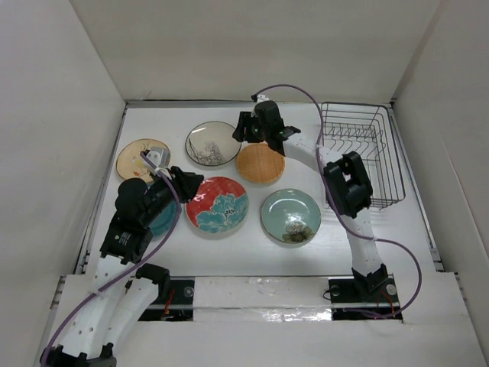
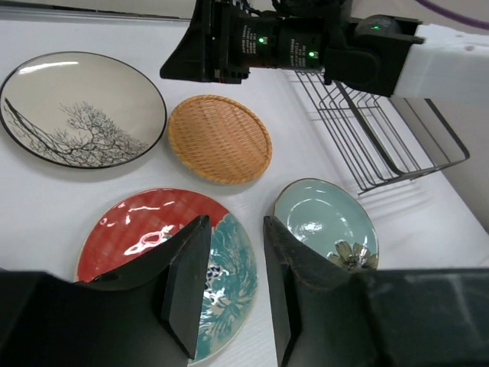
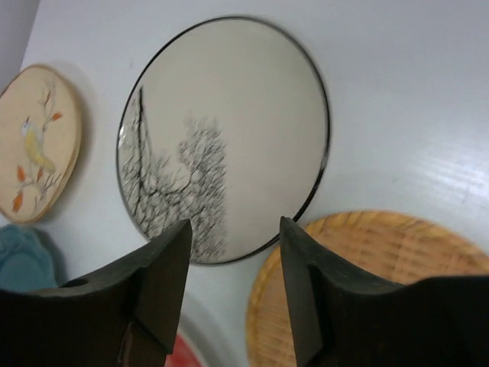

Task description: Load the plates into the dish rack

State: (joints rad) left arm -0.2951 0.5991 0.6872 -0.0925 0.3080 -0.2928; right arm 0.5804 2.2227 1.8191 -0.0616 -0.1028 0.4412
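Six plates lie flat on the white table. The tan floral plate (image 1: 142,159), the white dark-rimmed plate (image 1: 212,143) and the orange plate are at the back. The red plate with teal flowers (image 1: 217,204) and the pale green plate (image 1: 290,215) are nearer. The teal blue plate (image 1: 164,219) is mostly hidden under my left arm. The black wire dish rack (image 1: 359,153) stands at the right and holds no plates. My left gripper (image 2: 237,229) hovers open over the red plate's (image 2: 145,229) left edge. My right gripper (image 3: 233,229) hangs open between the white plate (image 3: 229,130) and the orange plate (image 3: 382,260).
White walls close in the table on the left, back and right. My right arm (image 2: 306,46) stretches from the rack's (image 2: 367,145) near side across to the back plates. Purple cables loop from both arms.
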